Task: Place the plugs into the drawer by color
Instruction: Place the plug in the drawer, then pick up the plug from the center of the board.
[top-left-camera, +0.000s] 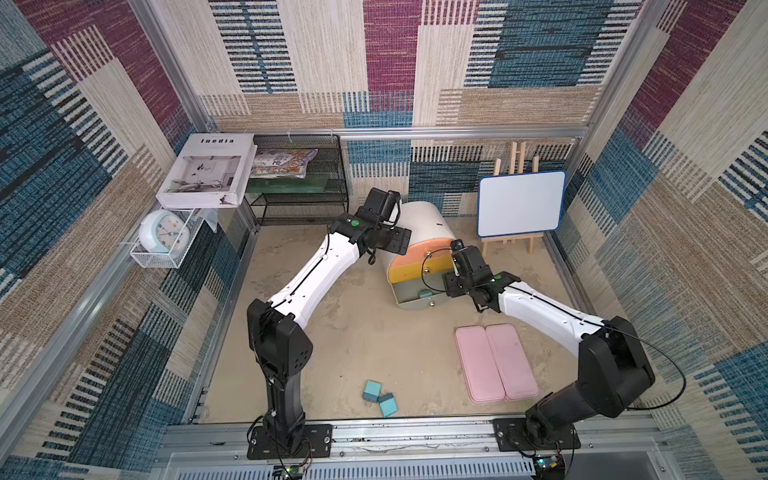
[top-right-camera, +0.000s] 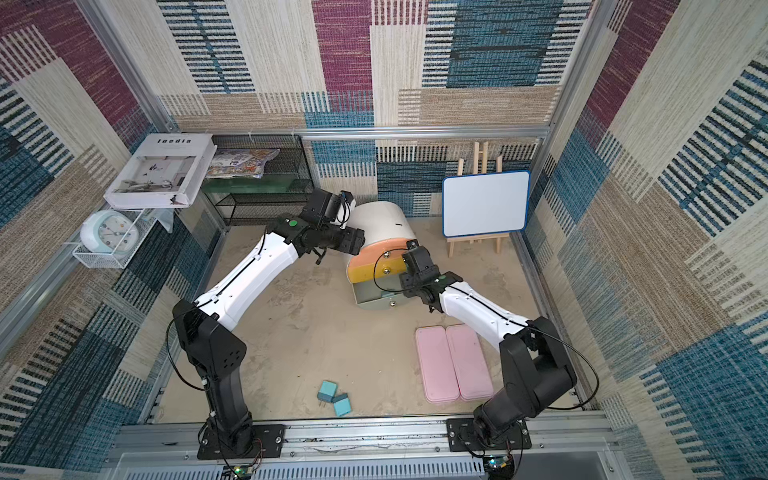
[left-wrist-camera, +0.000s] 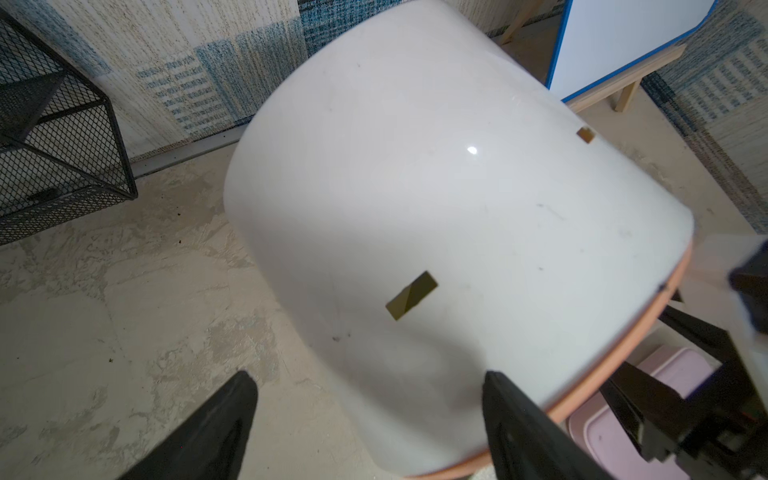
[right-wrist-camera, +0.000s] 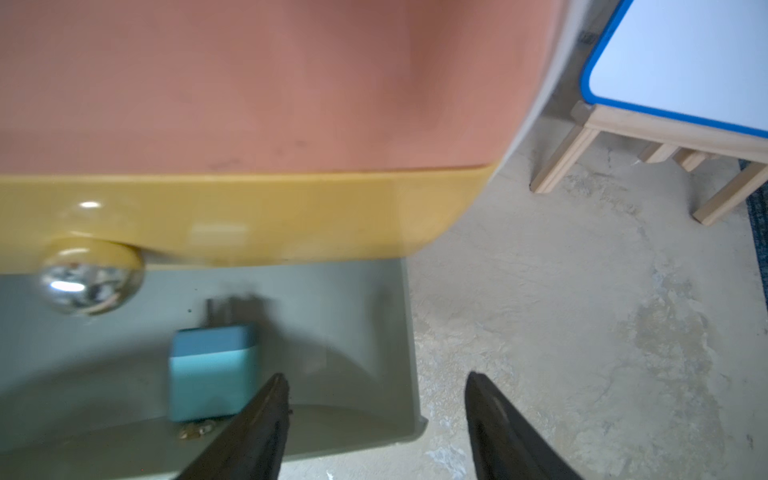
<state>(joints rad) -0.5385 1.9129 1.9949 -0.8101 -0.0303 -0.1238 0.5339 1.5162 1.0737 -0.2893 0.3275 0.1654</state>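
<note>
The drawer is a white drum cabinet with peach, yellow and grey fronts, seen in both top views. Its grey bottom drawer is pulled out. One blue plug lies inside it, prongs toward the back. My right gripper hangs open over that drawer's corner, beside the plug and holding nothing. My left gripper is open against the white body, one finger over it and one over the floor. Two more blue plugs lie near the front edge.
Two flat pink cases lie front right. A small whiteboard on a wooden easel stands back right. A black mesh rack, a book and a clock in a white basket sit back left.
</note>
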